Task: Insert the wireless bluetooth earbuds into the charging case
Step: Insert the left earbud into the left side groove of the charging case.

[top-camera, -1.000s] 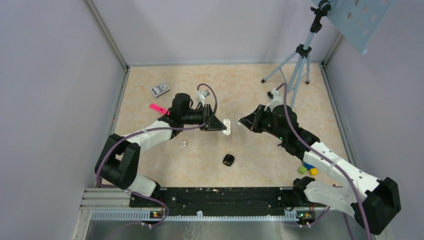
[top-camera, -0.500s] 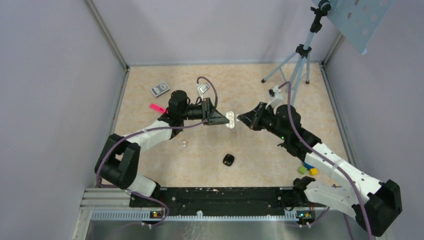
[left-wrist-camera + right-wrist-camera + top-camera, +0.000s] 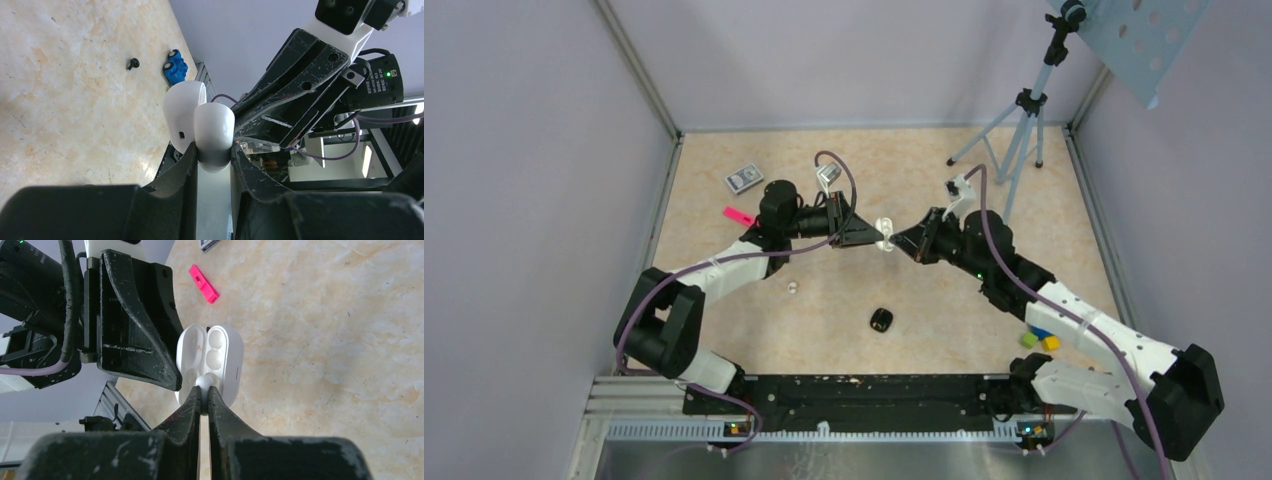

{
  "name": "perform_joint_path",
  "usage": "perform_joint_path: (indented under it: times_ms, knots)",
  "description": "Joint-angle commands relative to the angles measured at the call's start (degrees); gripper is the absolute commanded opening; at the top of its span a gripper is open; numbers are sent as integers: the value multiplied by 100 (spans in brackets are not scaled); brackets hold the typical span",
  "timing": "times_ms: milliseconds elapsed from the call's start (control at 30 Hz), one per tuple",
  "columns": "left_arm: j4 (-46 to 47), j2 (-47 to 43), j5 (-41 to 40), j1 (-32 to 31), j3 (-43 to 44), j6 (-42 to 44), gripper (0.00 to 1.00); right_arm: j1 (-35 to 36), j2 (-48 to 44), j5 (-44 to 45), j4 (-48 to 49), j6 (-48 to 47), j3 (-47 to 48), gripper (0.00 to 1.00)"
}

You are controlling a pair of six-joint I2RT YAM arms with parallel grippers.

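My left gripper (image 3: 872,235) is shut on the white charging case (image 3: 885,234), held above the table with its lid open. The left wrist view shows the case (image 3: 214,131) pinched between my left fingers (image 3: 186,165), its lid (image 3: 184,110) folded aside. My right gripper (image 3: 904,240) is shut on a tiny white earbud (image 3: 204,382) and holds it at the near end of the open case (image 3: 226,355), at its empty wells. A second white earbud (image 3: 792,288) lies on the table, near the left arm.
On the table are a black oval object (image 3: 882,320), a pink tag (image 3: 741,216), a small card pack (image 3: 744,178), a tripod (image 3: 1014,130) at the back right, and yellow and green blocks and a blue toy car by the right arm. Walls enclose the table.
The grippers have come closer together, and the left one has risen. The case rose off the table area, and the right gripper's earbud now meets the open case.
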Motion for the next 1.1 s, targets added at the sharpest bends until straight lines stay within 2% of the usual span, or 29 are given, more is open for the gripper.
perform_joint_path:
  times_ms: [0, 467, 667, 800, 1067]
  knots:
    - [258, -55, -83, -23, 135, -144, 0, 198, 53, 277, 134, -117, 227, 0]
    - [-10, 56, -106, -27, 169, -124, 0, 383, 211, 786, -60, -443, 434, 0]
    - [-504, 98, -59, -23, 268, 302, 0, 383, -23, 996, -97, -664, 498, 0]
    - [-1030, 269, 329, -24, 573, 810, 0, 384, -61, 1238, -363, -795, 680, 0]
    - [-1030, 228, 369, -21, 605, 904, 0, 382, 273, 1131, 30, -464, 638, 0]
